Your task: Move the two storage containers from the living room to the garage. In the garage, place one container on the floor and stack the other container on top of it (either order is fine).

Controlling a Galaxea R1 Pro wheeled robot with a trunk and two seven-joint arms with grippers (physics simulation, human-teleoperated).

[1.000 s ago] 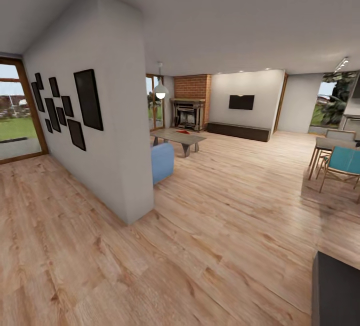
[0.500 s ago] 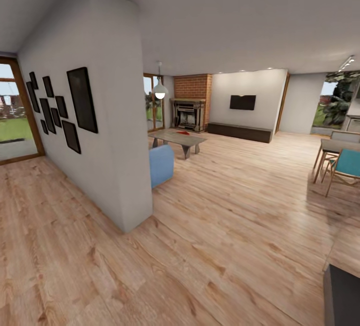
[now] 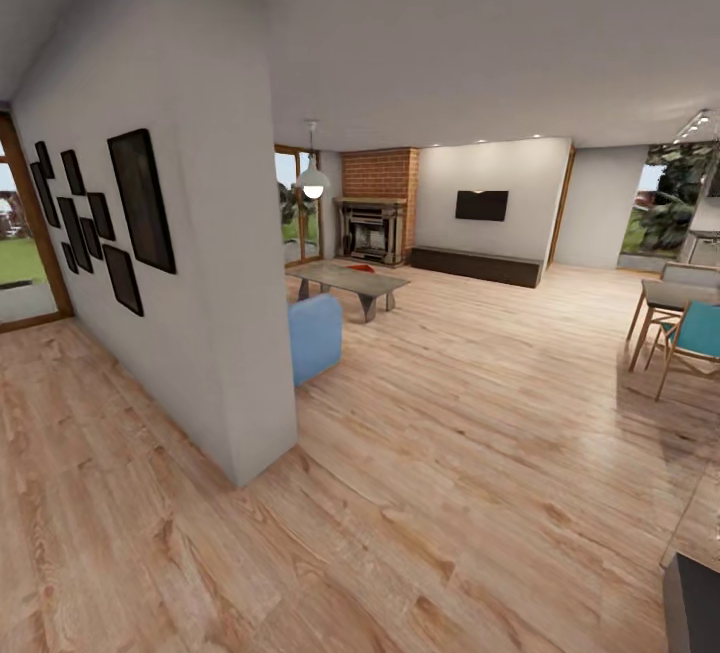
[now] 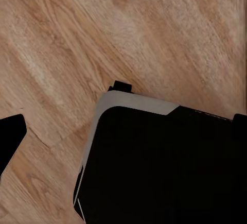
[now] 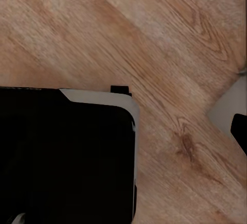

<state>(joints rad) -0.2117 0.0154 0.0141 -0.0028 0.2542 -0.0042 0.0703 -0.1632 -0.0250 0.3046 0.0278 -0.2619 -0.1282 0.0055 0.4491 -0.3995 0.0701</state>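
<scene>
Ahead in the head view lies the living room, with light wood-plank flooring [image 3: 470,413], a blue sofa end [image 3: 315,335] and a coffee table [image 3: 350,282]. A small red-orange thing [image 3: 362,269] lies on that table; at this distance I cannot tell whether it is one of the storage containers. The garage is out of view. In the left wrist view, my left gripper [image 4: 123,128] hangs over my dark base [image 4: 164,172], a dark fingertip [image 4: 10,136] at the frame edge. My right gripper [image 5: 123,126] looks down the same way, with a fingertip [image 5: 240,131] at the edge. Both are wide open and hold nothing.
A white partition wall [image 3: 215,263] with black picture frames [image 3: 140,198] stands close on the left, its corner near my path. A brick fireplace [image 3: 375,218] and a wall TV [image 3: 481,205] are at the far end. A dining table with teal chairs [image 3: 690,333] is on the right.
The whole head view has shifted: the camera has moved forward along the partition wall toward the living room. The wall looms larger and the dining chairs have slid toward the right edge.
</scene>
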